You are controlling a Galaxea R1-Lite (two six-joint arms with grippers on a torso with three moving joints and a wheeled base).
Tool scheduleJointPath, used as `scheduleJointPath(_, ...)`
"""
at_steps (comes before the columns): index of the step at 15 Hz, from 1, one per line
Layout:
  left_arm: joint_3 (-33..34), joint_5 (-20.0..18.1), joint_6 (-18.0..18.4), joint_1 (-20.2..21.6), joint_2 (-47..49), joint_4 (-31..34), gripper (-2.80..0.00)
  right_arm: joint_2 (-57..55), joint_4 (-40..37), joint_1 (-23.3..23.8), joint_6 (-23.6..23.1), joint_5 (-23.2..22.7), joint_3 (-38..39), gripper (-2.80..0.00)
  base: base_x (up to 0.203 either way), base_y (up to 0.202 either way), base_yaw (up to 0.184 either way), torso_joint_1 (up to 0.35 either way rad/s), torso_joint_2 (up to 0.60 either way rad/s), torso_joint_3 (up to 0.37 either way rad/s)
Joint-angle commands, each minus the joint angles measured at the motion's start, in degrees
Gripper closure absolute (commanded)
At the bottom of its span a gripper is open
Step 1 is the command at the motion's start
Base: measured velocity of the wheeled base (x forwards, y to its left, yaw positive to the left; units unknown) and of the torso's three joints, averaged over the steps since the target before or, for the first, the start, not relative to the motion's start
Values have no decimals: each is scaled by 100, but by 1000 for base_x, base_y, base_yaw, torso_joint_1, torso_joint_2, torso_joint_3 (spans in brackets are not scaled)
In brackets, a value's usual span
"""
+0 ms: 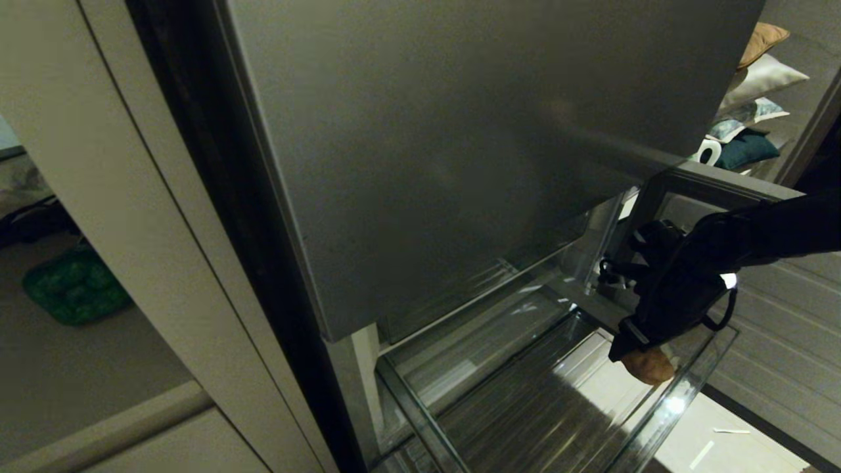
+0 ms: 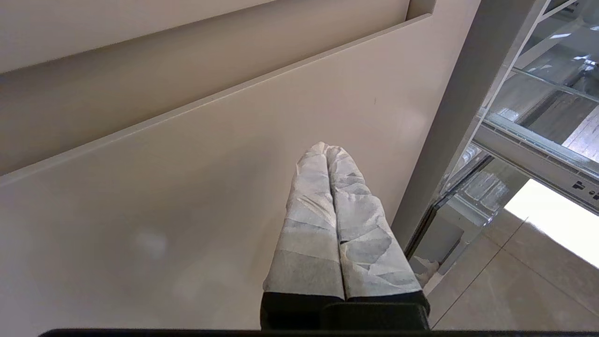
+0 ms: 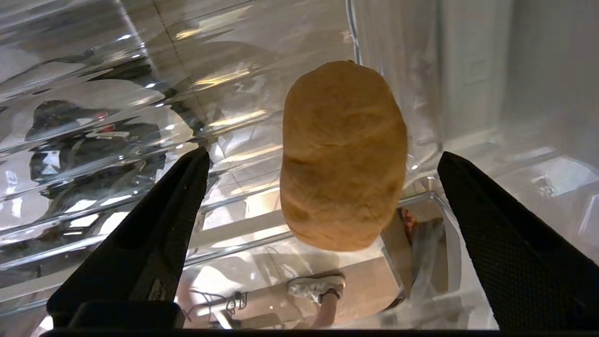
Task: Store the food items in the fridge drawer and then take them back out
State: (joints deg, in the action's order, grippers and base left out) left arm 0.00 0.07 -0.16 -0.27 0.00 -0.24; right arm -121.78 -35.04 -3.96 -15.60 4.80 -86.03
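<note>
right pincer point(image 3: 323, 159) hangs wide over the potato point(image 3: 344, 154) at the drawer's point(image 1: 683, 394) near right corner; left pincer point(image 2: 327, 154) pressed together by a cabinet.

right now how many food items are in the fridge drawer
1: a tan potato-like lump lies near the drawer's front right corner, between the open right tool's fingers, untouched. Parts of the drawer are hidden.
</note>
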Motion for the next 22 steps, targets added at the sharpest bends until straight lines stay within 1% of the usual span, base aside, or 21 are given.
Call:
scheduleJointPath(1,0,1,-2,-5,9,-2,0,-73,-21,-8,-13,2,-2,-280,0,0,0,0,0,0)
scheduleJointPath(13,0,1,-2,0,9,-2,0,-161,-74,-8,-13,1,14,-280,0,0,0,0,0,0)
scheduleJointPath(22,0,1,-2,0,9,-2,0,-135,-74,18,22,-6,288,-280,0,0,0,0,0,0)
